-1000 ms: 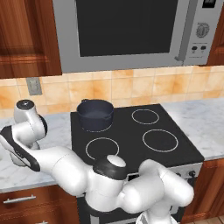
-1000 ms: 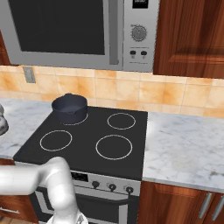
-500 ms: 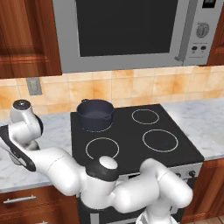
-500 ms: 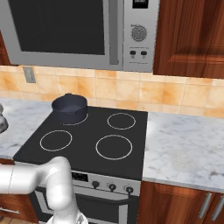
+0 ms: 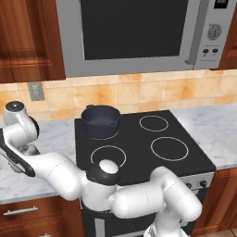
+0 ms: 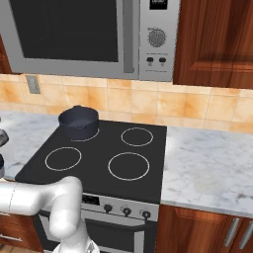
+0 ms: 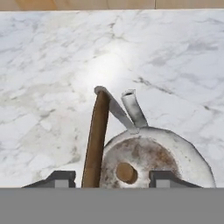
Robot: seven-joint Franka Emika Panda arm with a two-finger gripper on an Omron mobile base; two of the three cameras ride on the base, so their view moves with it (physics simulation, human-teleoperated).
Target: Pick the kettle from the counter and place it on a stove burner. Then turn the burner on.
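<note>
The kettle [image 7: 157, 159] is seen in the hand view directly beneath the gripper [image 7: 109, 177], resting on the counter [image 7: 52, 65]. Its brown handle [image 7: 96, 135] rises between the two finger tips, nearer the left one, and a short spout [image 7: 133, 109] points away from the camera. The jaws are spread either side of the handle and lid knob [image 7: 126, 173]; whether they press on anything cannot be told.

In the left base view the arm's wrist [image 5: 18, 125] is reached far out over the marble to the left of the cooktop [image 5: 139, 139]. On the cooktop's rear left ring a dark pot [image 5: 101, 121] is set, with side handles. The front left stove burner [image 5: 108, 155] lies bare just beside the counter's edge, and the two right-hand rings [image 5: 169, 148] are also uncovered. A microwave [image 5: 134, 32] is hung low above the cooktop, and a tiled backsplash [image 5: 139, 92] with a wall outlet [image 5: 35, 91] closes off the rear. Wood cabinets [image 5: 28, 37] flank the microwave.

In the right base view the knobs [image 6: 126, 211] are seen along the oven's front edge, and a wide stretch of marble [image 6: 207, 163] lies open to the right.
</note>
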